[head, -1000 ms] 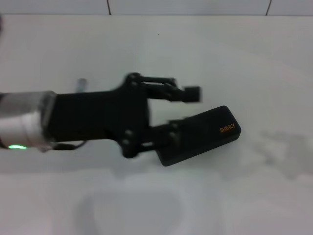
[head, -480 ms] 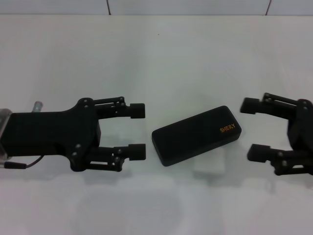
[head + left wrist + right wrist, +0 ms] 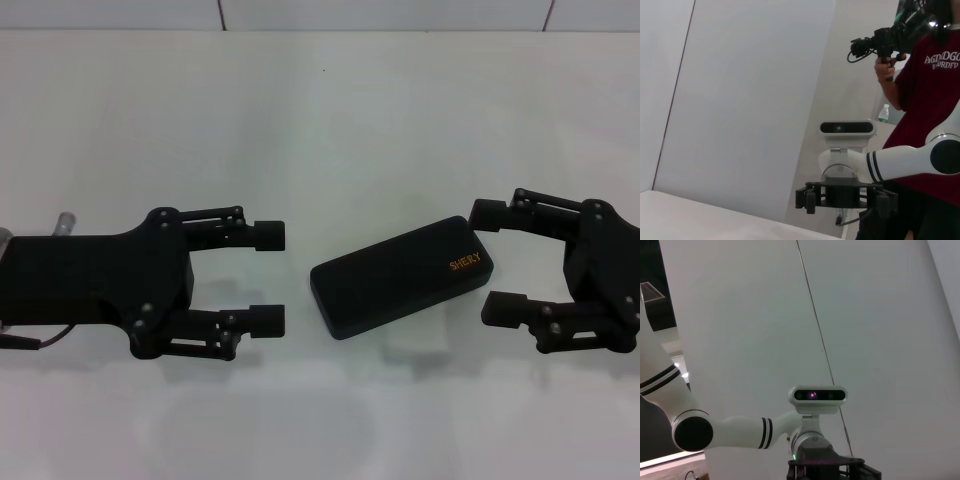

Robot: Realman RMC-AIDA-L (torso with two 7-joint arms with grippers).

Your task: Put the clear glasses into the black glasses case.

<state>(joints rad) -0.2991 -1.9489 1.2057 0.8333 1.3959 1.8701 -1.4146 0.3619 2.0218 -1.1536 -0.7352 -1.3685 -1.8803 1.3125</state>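
The black glasses case [image 3: 400,277] lies shut on the white table [image 3: 330,120], slanted, with orange lettering near its right end. My left gripper [image 3: 268,278] hovers open just left of the case, a small gap from its left end. From the right, my right gripper [image 3: 492,262] stands open with its fingertips close to the case's right end and nothing between its fingers. The clear glasses are not visible in any view. The left wrist view shows the right gripper [image 3: 840,197] from the front, farther off.
A tiled wall edge [image 3: 380,15] runs along the table's far side. A person in a dark red shirt [image 3: 935,90] stands behind the robot holding a hand-held device. The robot's left wrist camera [image 3: 817,395] shows in the right wrist view.
My left gripper has pulled back leftward off the case and stands open. My right gripper has come in from the right and moved closer to the case. The case has stayed put.
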